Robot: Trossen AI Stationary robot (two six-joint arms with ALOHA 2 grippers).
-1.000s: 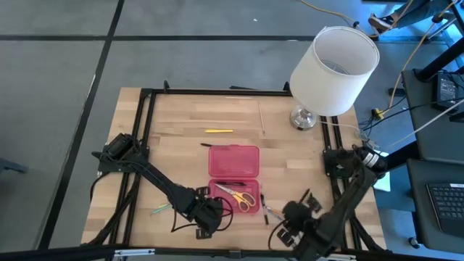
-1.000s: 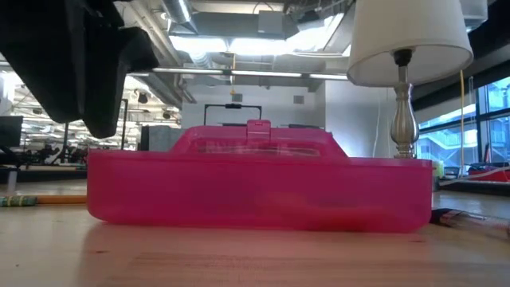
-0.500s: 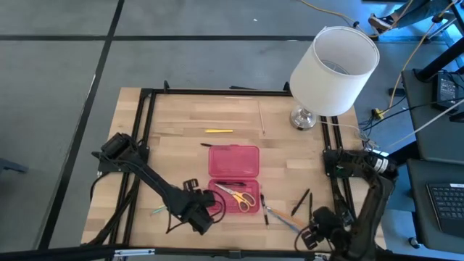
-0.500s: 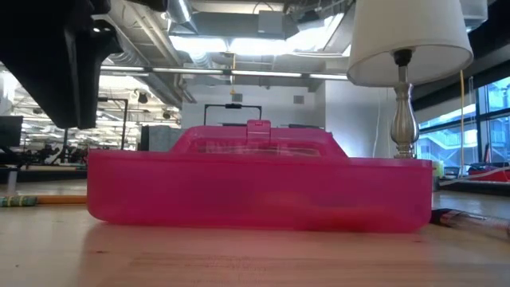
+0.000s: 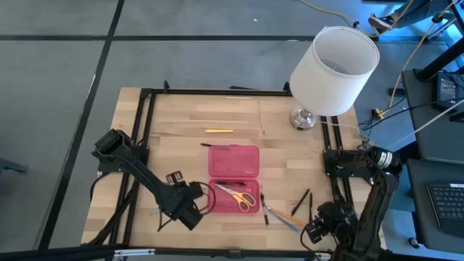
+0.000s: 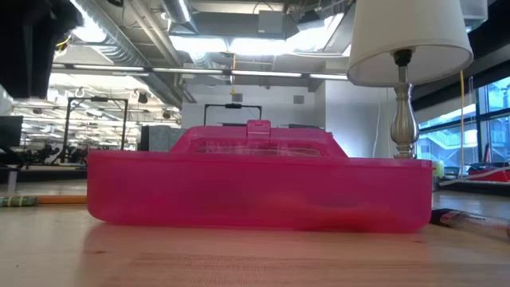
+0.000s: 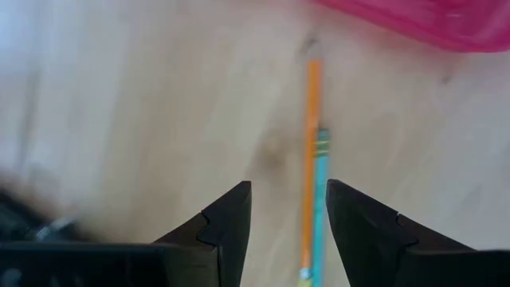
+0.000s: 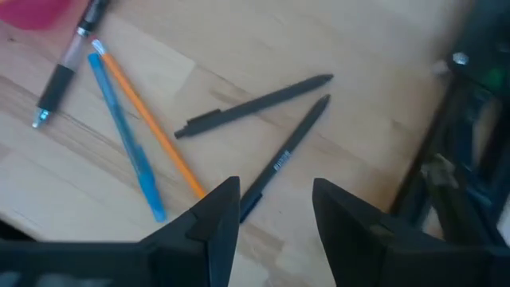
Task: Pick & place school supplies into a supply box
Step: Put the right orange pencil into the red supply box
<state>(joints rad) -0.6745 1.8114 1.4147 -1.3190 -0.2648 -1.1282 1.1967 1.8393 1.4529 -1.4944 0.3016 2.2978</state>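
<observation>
Wood-plank table [image 5: 181, 145] inside a black frame [image 5: 148, 109], grey floor around. Pink box [image 5: 233, 179] mid-table, lid back, scissors [image 5: 237, 194] inside. Lamp [image 5: 332, 72] at far right corner. Left gripper [image 7: 288, 231] spread, empty, above orange pencil [image 7: 311, 151]. Right gripper [image 8: 275, 219] spread, empty, above two black pens [image 8: 255, 105]. Open office hall behind.

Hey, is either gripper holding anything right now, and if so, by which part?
Nothing is held. The left gripper is open above an orange pencil; the right gripper is open above a black pen.
</observation>
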